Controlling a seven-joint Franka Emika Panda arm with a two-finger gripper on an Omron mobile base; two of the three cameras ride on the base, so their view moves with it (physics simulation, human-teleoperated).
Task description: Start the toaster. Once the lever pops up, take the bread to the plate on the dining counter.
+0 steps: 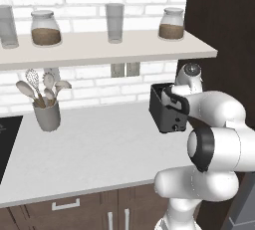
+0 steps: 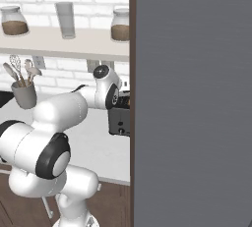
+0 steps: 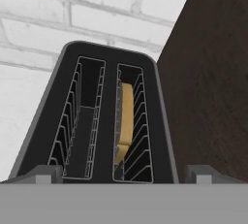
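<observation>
On the far left, a dark cooktop (image 1: 6, 142) is set into the pale desk (image 1: 94, 152), and beside it a grey utensil holder (image 1: 47, 116) stands against the white brick wall, stuffed with a whisk and wooden spoons. Above, a shelf (image 1: 99, 49) carries a glass jar of brown grains (image 1: 45, 28), an empty tumbler (image 1: 114, 22) and a second filled jar (image 1: 172, 24). A double wall outlet (image 1: 125, 69) sits just beneath the shelf. Further right, the toaster (image 1: 167, 108) stands at the desk's end, close beside a tall dark wood panel (image 1: 224, 35). The white arm bends in from the lower right and hides part of the toaster. In the hand view the end effector (image 3: 123, 173) hangs directly over the toaster's top with its jaws spread wide, one tip at each side, holding nothing. The bread (image 3: 125, 121) sits upright and low in the right-hand slot; the left-hand slot has only its wire guides
</observation>
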